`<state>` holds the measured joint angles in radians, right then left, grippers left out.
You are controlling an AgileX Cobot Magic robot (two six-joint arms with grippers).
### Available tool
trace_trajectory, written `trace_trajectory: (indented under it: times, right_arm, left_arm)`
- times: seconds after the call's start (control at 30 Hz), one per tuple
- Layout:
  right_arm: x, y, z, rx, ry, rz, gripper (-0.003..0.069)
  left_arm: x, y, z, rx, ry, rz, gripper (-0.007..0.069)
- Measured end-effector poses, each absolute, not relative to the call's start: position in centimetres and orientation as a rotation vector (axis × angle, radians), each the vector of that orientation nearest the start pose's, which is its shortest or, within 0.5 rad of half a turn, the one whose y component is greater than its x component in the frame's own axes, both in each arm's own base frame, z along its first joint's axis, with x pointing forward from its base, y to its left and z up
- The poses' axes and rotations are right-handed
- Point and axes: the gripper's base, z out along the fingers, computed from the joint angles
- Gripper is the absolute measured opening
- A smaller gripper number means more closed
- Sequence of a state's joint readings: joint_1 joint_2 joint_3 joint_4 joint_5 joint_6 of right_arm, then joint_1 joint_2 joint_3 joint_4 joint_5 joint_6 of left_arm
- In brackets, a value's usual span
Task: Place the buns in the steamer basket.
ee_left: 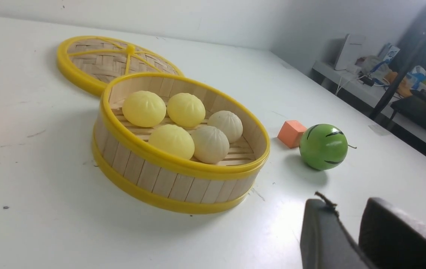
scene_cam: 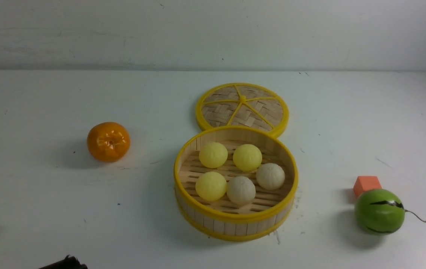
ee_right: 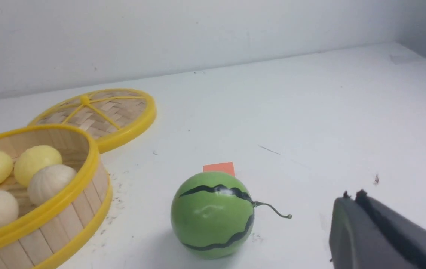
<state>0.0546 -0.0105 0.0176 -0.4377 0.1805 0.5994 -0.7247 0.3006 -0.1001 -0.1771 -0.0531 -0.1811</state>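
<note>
Worktop (scene_cam: 48, 209) carries the steamer basket (scene_cam: 235, 224), all five buns (scene_cam: 241, 190) already on its slatted floor — loading looks finished. Left end effector (ee_left: 351, 239) sits slightly parted and empty, right end effector (ee_right: 351, 220) clenched on nothing — next, merely stay clear.

We see the steamer basket (scene_cam: 235, 224) open on top, with five buns (scene_cam: 240, 189) filling its floor. Its lid (scene_cam: 242, 108) touches the back rim. The toy orange (scene_cam: 108, 141) sits well left. The watermelon ball (scene_cam: 379, 211) and orange block (scene_cam: 367, 185) crowd the right.
</note>
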Motion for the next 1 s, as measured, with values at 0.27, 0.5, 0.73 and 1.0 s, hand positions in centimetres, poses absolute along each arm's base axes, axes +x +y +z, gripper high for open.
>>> trace_trajectory:
  times: [0.27,0.5,0.73,1.0]
  right_arm:
    - [5.7,-0.3,19.3,0.158,1.623,0.131,-0.002]
    - [5.7,-0.1,19.3,0.158,1.62,0.156,-0.002]
    - [5.5,0.5,18.1,-0.018,1.763,0.096,-0.002]
    - [5.2,1.0,17.3,-0.085,1.87,0.116,-0.0017]
  left_arm:
    - [6.4,-5.5,23.1,0.302,1.669,-0.815,0.0157]
    - [6.4,-5.5,23.1,0.302,1.669,-0.815,0.0165]
    - [6.4,-5.5,23.1,0.302,1.669,-0.815,0.0173]
    - [6.4,-5.5,23.1,0.302,1.67,-0.815,0.0177]
